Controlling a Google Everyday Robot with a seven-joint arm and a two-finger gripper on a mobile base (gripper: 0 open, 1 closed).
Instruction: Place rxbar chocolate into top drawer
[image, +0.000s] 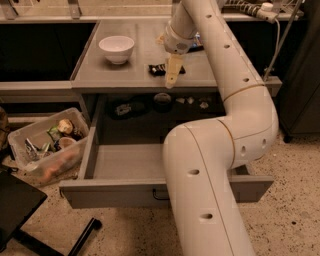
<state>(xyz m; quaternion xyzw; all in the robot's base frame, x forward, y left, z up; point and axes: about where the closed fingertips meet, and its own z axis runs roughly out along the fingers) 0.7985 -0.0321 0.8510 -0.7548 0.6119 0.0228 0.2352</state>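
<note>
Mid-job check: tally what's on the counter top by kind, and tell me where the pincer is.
White bowl: 1
Rxbar chocolate: 1, with the pincer directly over it
Blue item, mostly hidden, kind unclear: 1
Total: 3

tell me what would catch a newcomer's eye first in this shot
The big white arm fills the middle and right of the view, rising from the bottom edge so that its gripper hangs at the front of the counter, right over the dark rxbar chocolate. Below, the top drawer stands pulled wide open, and a white bowl sits further left on the counter.
</note>
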